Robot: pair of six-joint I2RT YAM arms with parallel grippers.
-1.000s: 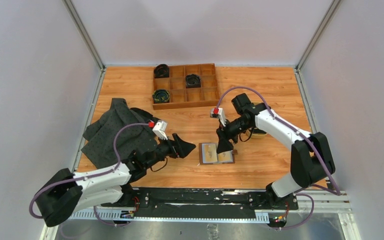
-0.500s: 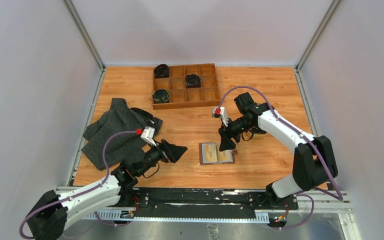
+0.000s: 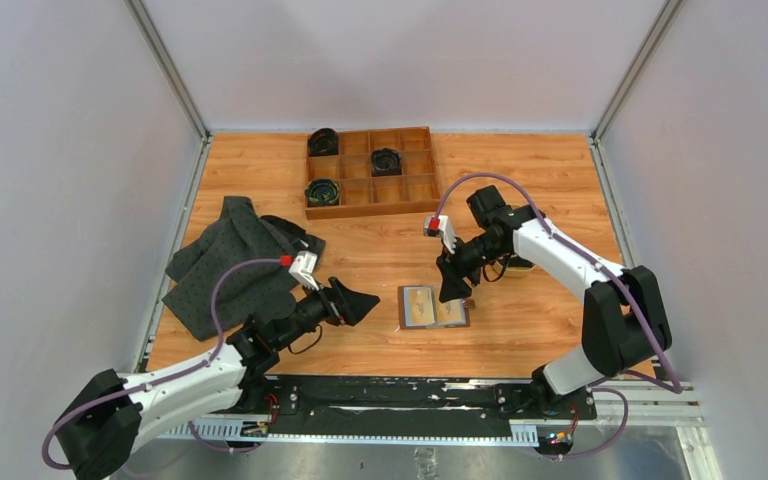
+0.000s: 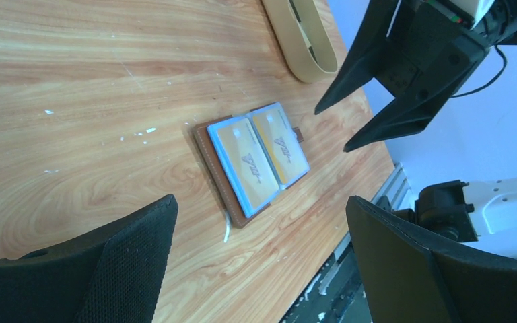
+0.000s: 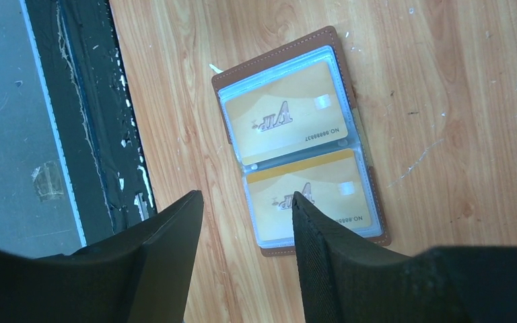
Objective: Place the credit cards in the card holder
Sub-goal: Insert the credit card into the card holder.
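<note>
Pale walls close the cell on three sides, and the wooden tabletop (image 3: 380, 250) fills the floor between them. Near the middle of its near edge lies the card holder (image 3: 433, 307), opened flat with the inner side up. Two yellow-gold credit cards (image 5: 286, 114) sit inside its clear sleeves, one in each half, side by side.

The right gripper (image 3: 452, 292) hangs over the right half of the holder and points down. Its jaws are partly apart and nothing is between them. From the left wrist view it seems not to touch the holder. The left gripper (image 3: 363, 300) is low over the tabletop, just left of the holder, and points toward it without touching. Its jaws are spread wide and are empty.

A dark grey cloth (image 3: 235, 265) is crumpled near the left edge. A wooden compartment tray (image 3: 370, 213) stands at the far edge, with dark round things in three of its compartments. A tan dish (image 4: 306, 40) lies right of centre, partly hidden behind the right arm. A tiny white scrap (image 4: 227, 229) lies just beside one corner of the holder.
</note>
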